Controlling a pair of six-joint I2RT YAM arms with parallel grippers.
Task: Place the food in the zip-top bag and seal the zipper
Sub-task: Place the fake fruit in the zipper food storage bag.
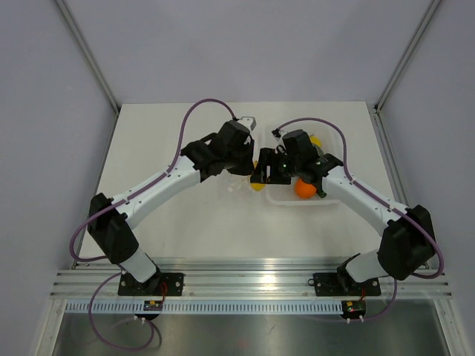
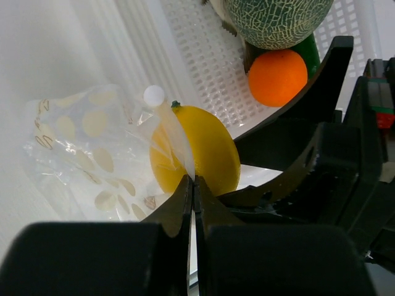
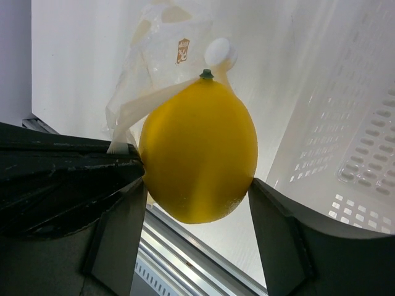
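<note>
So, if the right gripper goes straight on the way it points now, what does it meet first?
Probably the zip-top bag, pinched at its edge by the left gripper; the food held in the right gripper would touch it first. Depth is unclear.

Left fingers [image 2: 179,206] pinched together on edge of clear spotted bag [image 2: 86,142], yellow lemon [image 2: 200,151] just behind, right fingers [image 2: 296,117] at 3 o'clock touching it, orange [image 2: 278,77] and melon [image 2: 278,18] at 1 o'clock

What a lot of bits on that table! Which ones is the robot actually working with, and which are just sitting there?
In use: lemon, gripped by the right gripper; bag, edge pinched by the left gripper.
Lying about: orange, melon, the tray holding them.
</note>
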